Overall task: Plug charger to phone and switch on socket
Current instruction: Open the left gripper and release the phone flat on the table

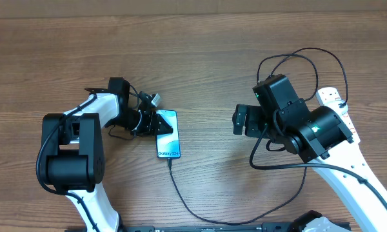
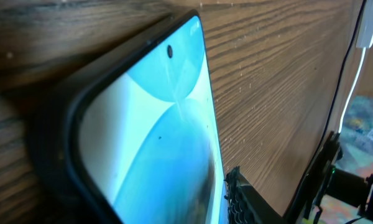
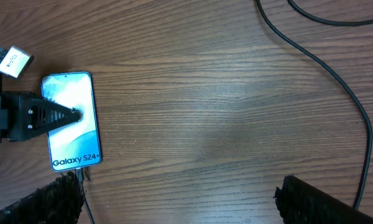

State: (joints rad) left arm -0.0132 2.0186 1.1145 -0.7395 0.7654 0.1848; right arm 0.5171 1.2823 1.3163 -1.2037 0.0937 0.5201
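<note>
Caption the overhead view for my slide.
Left fingers on the phone, charger at its bottom edge; right fingers open, away from the socket.

even bright light, soft shadows; the left wrist close-up of the phone (image 2: 155, 143) is blurred.

The phone (image 1: 168, 134) lies flat on the worktop (image 1: 206, 51), left of centre. My left hand (image 1: 156, 122) sits at its left side, one finger reaching over the screen. The charger (image 1: 180, 193) meets the phone's near edge and runs toward me, then off rightward. My right hand (image 1: 240, 121) hangs well to the phone's right. The socket (image 1: 331, 96) lies far right, partly under my right arm.
</note>
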